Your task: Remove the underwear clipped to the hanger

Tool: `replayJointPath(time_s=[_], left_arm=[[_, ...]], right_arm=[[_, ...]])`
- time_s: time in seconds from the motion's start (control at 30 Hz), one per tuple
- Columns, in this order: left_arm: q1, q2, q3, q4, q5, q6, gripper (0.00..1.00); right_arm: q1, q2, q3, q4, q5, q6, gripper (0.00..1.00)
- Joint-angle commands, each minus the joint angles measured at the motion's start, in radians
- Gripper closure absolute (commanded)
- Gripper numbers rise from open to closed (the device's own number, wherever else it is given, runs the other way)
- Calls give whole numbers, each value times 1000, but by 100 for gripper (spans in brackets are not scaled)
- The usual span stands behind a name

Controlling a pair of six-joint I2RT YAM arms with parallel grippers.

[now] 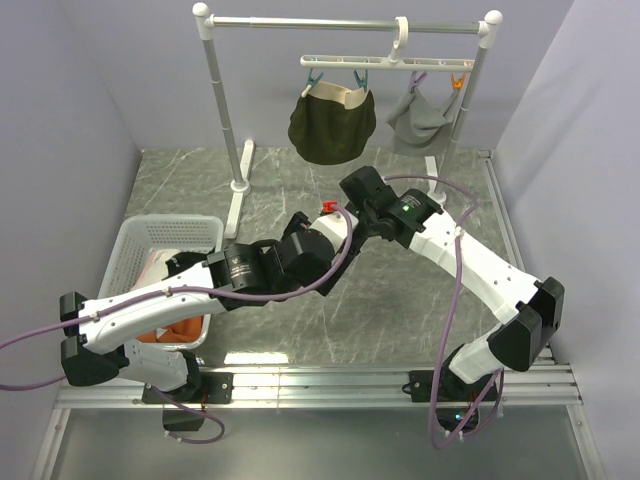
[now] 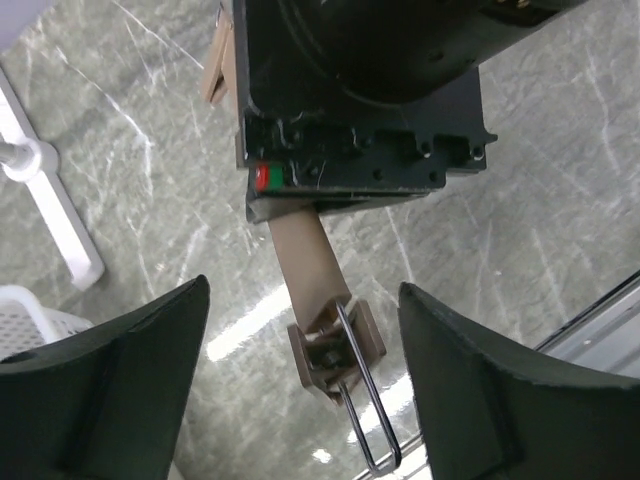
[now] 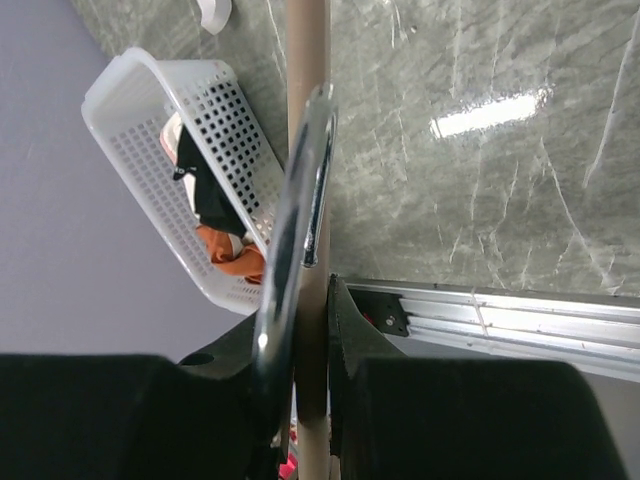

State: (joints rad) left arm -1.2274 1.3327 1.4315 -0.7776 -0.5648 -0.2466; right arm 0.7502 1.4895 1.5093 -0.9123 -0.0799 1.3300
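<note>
The right gripper (image 3: pixel 312 335) is pinching a tan clothes peg (image 2: pixel 335 345), its jaws pressed together on the peg's long end, and is holding it in the air above the middle of the bench (image 1: pixel 300 330). The peg's wire spring (image 2: pixel 365 410) is showing at the free end. The left gripper (image 2: pixel 300 290) is hovering at the same spot with its fingers (image 2: pixel 110 380) spread wide, one standing on each side of the peg and neither touching it.

At the far edge of the bench a rack (image 1: pixel 222 100) is standing, and a white hanger (image 1: pixel 385 62) is hanging from its rail. The dark olive briefs (image 1: pixel 332 125), with a cream waistband, are hanging clipped under the hanger's left part. The light grey briefs (image 1: pixel 420 115) are hanging clipped under its right end.

A white basket (image 1: pixel 170 222) is sitting at the bench's left edge. The black briefs (image 3: pixel 208 200) are lying in it next to an orange cloth (image 3: pixel 235 258)
</note>
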Motion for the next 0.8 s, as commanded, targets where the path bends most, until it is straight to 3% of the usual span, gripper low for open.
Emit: replayJointPath(time_s=[0.0,0.07,0.2,0.37,0.43,0.47,0.5,0.53,0.77], left_arm=[[-6,-1,38,24,5,50,20],[-7,-12,27,40,26,58,26],[-7,-33,10,38,45,63,49],[-7,-38,-5,5,72,64,57],[-11,-43,-9,-15,71,59,65],[-11,-47,-13,-18,68,59,71],[-12,-53,-16,-26,54,56,89],[-15,-56,-19,-32,45,50,100],[-14,-82,-26,-51,25,36,100]], right_arm=[[17,2,42,29,-20,6,100],[18,3,40,36,-27,-3,100],[18,-6,28,50,-46,-5,100],[18,-14,19,82,-75,-11,100],[20,-15,14,87,-80,-12,100],[18,-18,9,93,-84,-12,100],[20,-21,-1,96,-87,-11,100],[20,-24,-7,110,-92,-9,100],[18,-40,-21,154,-135,-23,100]])
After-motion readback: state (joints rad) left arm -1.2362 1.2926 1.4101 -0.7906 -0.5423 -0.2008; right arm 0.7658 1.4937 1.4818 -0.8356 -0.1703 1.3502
